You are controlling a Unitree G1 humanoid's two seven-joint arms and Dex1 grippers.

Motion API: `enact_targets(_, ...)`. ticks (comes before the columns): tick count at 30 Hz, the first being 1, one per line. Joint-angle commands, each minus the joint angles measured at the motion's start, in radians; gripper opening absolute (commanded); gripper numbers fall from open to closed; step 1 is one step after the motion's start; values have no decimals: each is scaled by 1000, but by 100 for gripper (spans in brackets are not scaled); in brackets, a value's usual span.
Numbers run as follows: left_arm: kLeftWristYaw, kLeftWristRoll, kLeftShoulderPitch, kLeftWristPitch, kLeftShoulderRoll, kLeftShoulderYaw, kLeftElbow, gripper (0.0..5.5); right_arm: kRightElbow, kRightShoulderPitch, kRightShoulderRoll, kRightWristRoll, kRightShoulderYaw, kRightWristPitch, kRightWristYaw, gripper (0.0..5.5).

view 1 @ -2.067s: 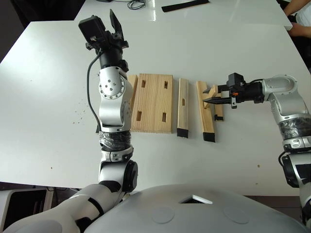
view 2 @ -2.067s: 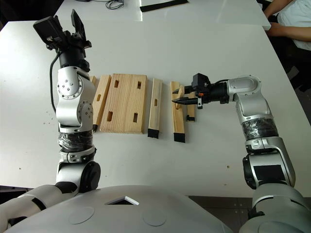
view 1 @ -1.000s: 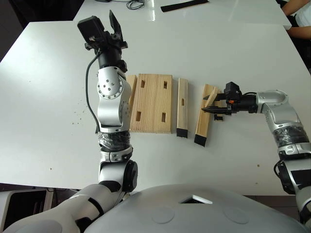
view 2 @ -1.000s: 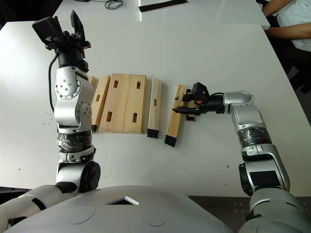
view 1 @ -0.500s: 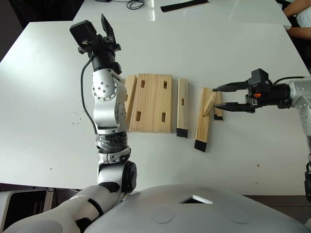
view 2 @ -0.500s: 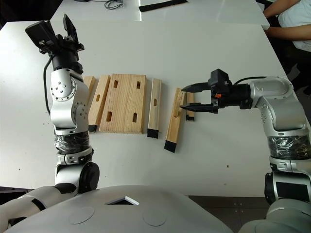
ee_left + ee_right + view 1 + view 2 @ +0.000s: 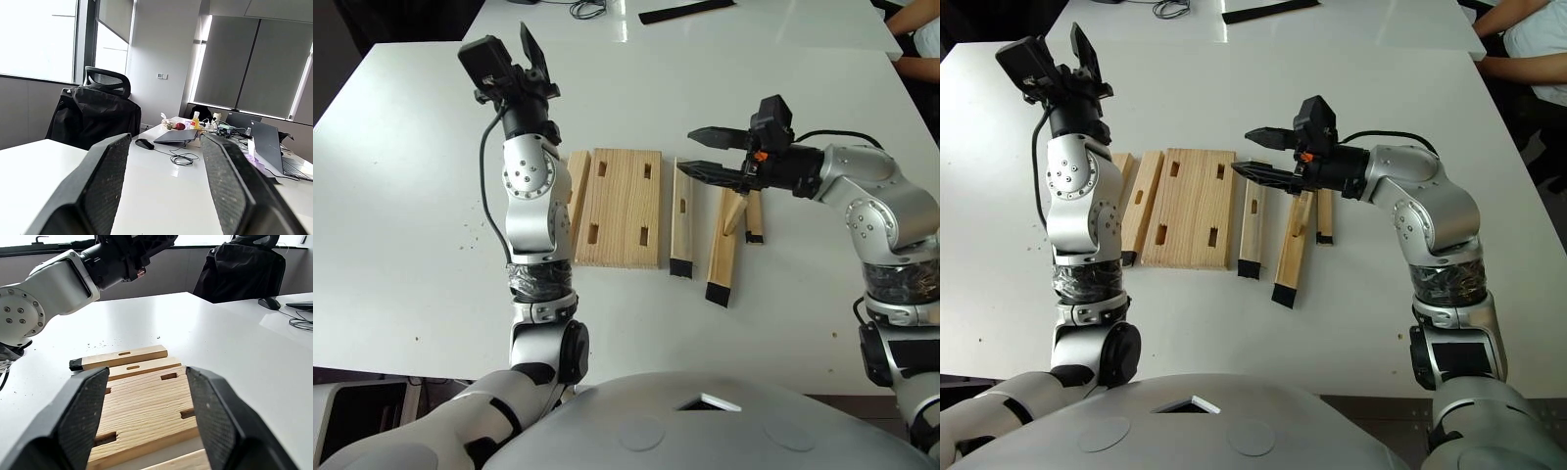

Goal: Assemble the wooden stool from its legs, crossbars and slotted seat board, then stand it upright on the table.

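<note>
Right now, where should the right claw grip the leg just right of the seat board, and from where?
Probably mid-length, across its narrow width, coming straight down from above: the leg lies flat with gaps on both sides, and the open right claw hangs near its far end.

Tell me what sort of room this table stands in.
Most likely an office or meeting room: the white table carries laptops, a mouse and cables, an office chair draped in black stands beside it, and what look like roller blinds hang behind.
</note>
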Motion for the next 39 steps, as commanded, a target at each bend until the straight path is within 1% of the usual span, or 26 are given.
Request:
enact_targets(1,8,11,-13,-2,-2,-5,6,263,-34,-85,8,94,-88,47,-17,289)
enact_targets(5,13,15,-6,0,-2,-4,-6,263,-99,-158,34,228,-169,119,-77,289)
enact_targets(7,12,14,-4,3,-2,-5,-10,263,-136,-154,35,265,-180,139,-99,289)
enact_targets(9,10,14,-2,7,-1,-6,-15,263,-160,-115,21,257,-162,137,-97,289)
enact_targets(10,9,14,-1,11,-2,-7,-18,263,-163,-85,4,222,-137,124,-88,289)
enact_targets(12,10,16,0,14,-3,-9,-21,263,-129,16,-61,41,-10,15,-55,289)
enact_targets(14,11,17,-1,17,-6,-13,-25,263,-64,125,-92,-77,79,-62,-43,289)
enact_targets(16,10,19,-2,18,-7,-15,-26,263,21,190,-102,-179,136,-147,-50,289)
enact_targets(18,12,24,-2,18,-4,-16,-29,263,55,195,-72,-209,151,-185,-79,289)
enact_targets(20,14,20,-1,27,-6,-13,-33,263,13,162,-32,-139,108,-163,-98,289)
enact_targets(22,13,20,-2,29,-5,-11,-33,263,-51,109,-11,-26,34,-108,-110,289)
enact_targets(25,13,22,-7,29,-4,-7,-29,263,-119,25,4,125,-68,-12,-139,289)
enact_targets(27,11,18,-7,29,-4,-2,-30,263,-182,-33,13,271,-141,73,-182,289)
enact_targets(29,6,13,-2,36,-1,3,-38,263,-256,-51,8,390,-171,145,-214,289)
enact_targets(31,-2,1,9,54,3,14,-55,263,-358,4,-19,446,-141,199,-214,289)
enact_targets(33,2,0,32,79,2,23,-87,263,-450,118,-67,459,-80,247,-199,289)
enact_targets(36,21,6,78,109,-31,13,-145,263,-543,320,-192,391,-1,267,-127,289)
enact_targets(39,59,-15,126,128,-113,-7,-187,263,-482,435,-268,245,84,268,-159,289)
